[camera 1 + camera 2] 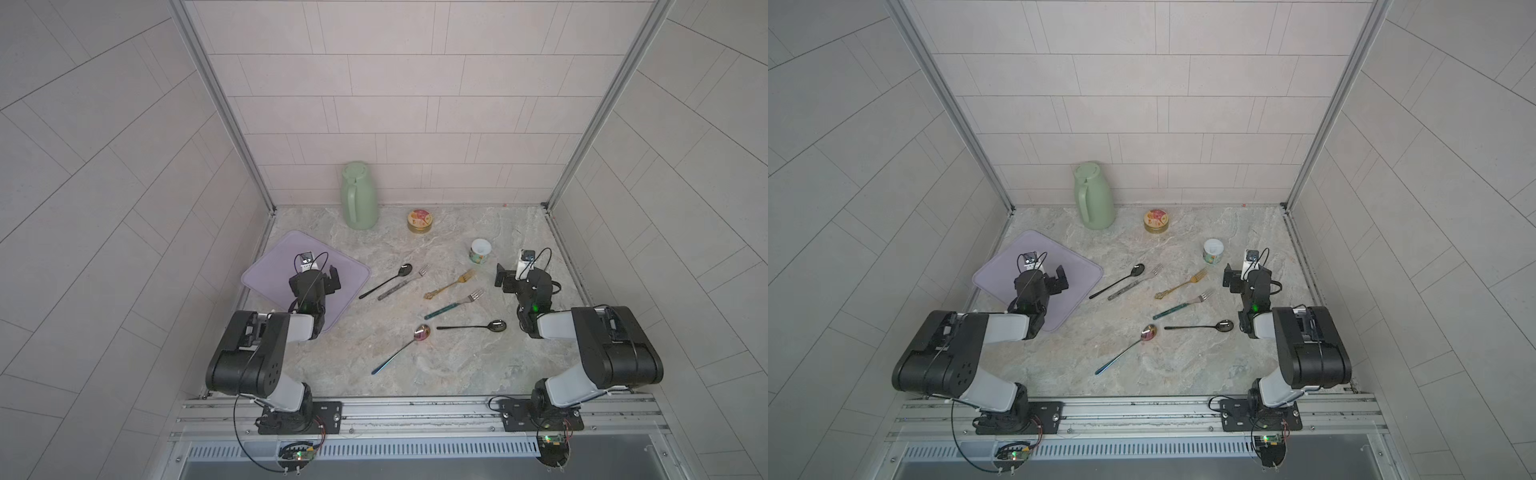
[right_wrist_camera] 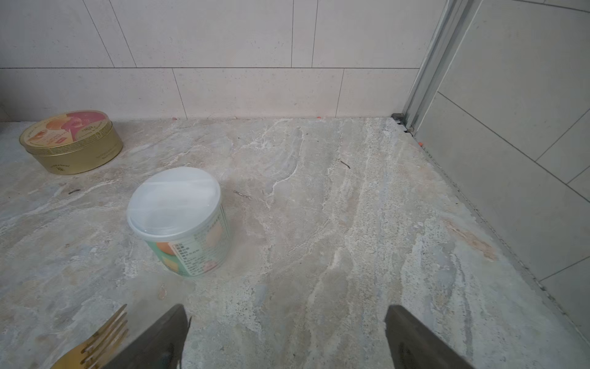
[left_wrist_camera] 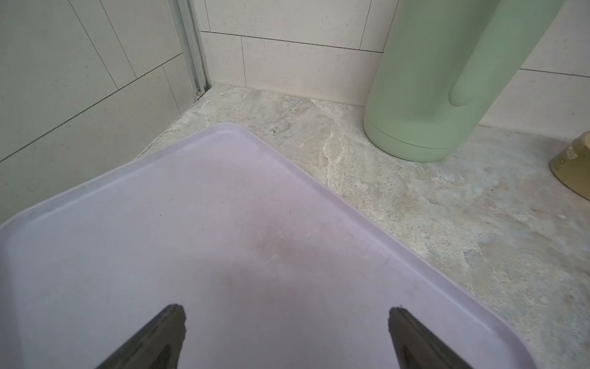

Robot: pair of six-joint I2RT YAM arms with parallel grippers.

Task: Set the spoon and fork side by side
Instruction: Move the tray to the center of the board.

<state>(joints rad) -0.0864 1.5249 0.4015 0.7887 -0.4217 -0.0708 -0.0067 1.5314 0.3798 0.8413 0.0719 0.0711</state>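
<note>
On the lilac tray [image 1: 272,266], near its middle, my left gripper [image 3: 285,314] hangs with its fingers spread wide and nothing between them. My right gripper [image 2: 285,311] is over bare marble table [image 1: 457,370] on the far right side, equally wide and equally empty.

The nearest spoon-and-fork pair lies off the tray, to the right of my left fingers: a black spoon [image 1: 383,284] and a grey-handled fork [image 1: 401,285] rest close together and parallel, bowl and tines pointing away from my base. They are well apart from my left fingers and further still from my right ones.

The gold fork [image 1: 449,285] lies between that pair and my right gripper; in the right wrist view its tines show just beside one of my fingers [image 2: 166,338], though I cannot tell whether they touch. Nearer my base lies a teal-handled fork [image 1: 453,305], then a second black spoon [image 1: 471,327] lying crosswise with its bowl towards my right arm, and an iridescent spoon [image 1: 397,353] nearest the front edge.

Counted: three spoons, three forks, one tray, one green jug [image 1: 359,195] at the back wall, one round tin [image 1: 421,220] beside it, and one lidded cup [image 1: 481,250] just ahead of my right gripper.
</note>
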